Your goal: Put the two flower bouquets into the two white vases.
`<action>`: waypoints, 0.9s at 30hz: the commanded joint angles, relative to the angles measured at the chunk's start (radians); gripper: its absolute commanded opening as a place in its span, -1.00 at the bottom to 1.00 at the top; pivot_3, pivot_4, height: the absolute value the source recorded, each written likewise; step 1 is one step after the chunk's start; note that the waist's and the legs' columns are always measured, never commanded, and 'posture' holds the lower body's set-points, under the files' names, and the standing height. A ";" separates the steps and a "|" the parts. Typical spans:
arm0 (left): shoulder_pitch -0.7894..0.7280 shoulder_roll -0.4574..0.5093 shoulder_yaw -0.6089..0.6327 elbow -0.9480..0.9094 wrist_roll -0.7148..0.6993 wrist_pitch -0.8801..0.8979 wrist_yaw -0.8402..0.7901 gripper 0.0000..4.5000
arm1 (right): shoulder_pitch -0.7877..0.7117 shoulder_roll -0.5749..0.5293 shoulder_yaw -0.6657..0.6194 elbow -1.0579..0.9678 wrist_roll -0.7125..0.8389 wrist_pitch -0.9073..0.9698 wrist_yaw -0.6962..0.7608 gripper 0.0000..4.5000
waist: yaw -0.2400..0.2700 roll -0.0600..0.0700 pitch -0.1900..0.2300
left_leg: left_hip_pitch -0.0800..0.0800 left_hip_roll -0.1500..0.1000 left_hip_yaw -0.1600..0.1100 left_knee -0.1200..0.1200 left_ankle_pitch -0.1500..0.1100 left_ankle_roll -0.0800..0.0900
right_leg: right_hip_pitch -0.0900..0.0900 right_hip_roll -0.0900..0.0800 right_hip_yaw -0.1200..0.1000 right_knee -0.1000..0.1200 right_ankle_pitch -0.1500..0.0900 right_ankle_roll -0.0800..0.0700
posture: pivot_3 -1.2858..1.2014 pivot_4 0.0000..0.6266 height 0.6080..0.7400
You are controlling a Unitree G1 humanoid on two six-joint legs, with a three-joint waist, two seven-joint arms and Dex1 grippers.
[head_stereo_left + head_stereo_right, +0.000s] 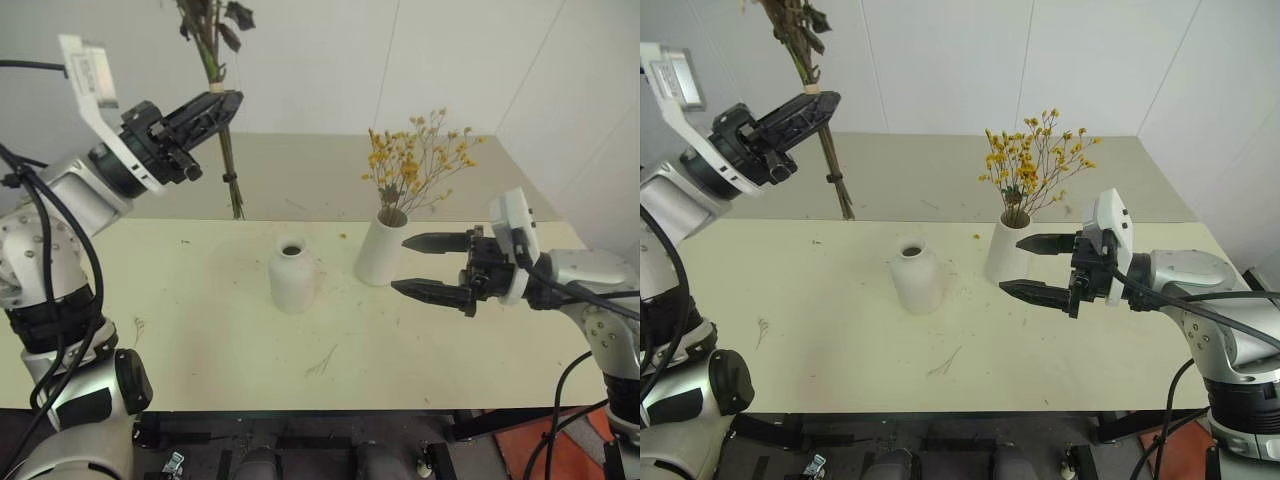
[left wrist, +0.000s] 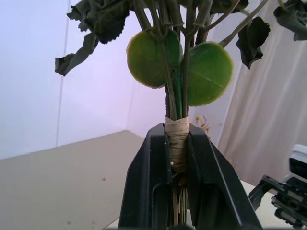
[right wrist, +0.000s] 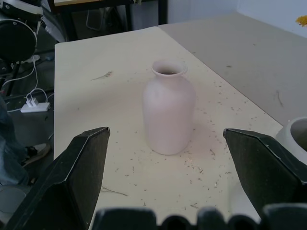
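Two vases: both stand upright on the pale table [image 1: 200,330], near each other but apart.
Tall vase [image 1: 380,250]: plain white cylinder, wide mouth, on my right of the bottle vase; it holds the yellow bouquet [image 1: 415,160], stems down inside, blossoms fanned above the rim.
Bottle vase [image 1: 293,278]: shorter, rounded, narrow neck, dark open mouth; bits of dried debris scattered on the table around it.
My left gripper [image 1: 228,104]: raised high over the far left of the table, fingers clamped on the second bouquet [image 1: 212,45] at its tan wrapping band.
Second bouquet, detail: hangs roughly upright in my grip; dark dried leaves above the fingers, thin stems trailing below, clear of the table. From my left wrist I see two round green leaves [image 2: 180,72] just above the band [image 2: 177,143].
My right gripper [image 1: 432,266]: fingers spread wide, holding nothing, pointing toward my left, just beside the tall vase and level with its body. From my right wrist the bottle vase sits between my two fingers, well ahead.
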 commanded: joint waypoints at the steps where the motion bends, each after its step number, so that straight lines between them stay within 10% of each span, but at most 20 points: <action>1: -0.023 -0.003 -0.047 0.035 0.004 -0.051 -0.056 -0.94 | 0.016 0.000 -0.051 -0.059 0.014 -0.022 -0.028 1.00 | 0.000 0.000 0.000 | 0.000 0.000 0.000 0.000 0.000 0.000 | 0.000 0.000 0.000 0.000 0.000 0.000 | 0.03 -0.52 1.00; 27: 0.045 -0.148 -0.274 0.178 0.201 -0.304 -0.181 -0.94 | 0.089 -0.033 -0.109 -0.158 0.063 -0.002 -0.108 1.00 | 0.000 0.000 0.000 | 0.000 0.000 0.000 0.000 0.000 0.000 | 0.001 0.000 0.000 0.000 0.000 0.000 | 0.03 -0.52 1.00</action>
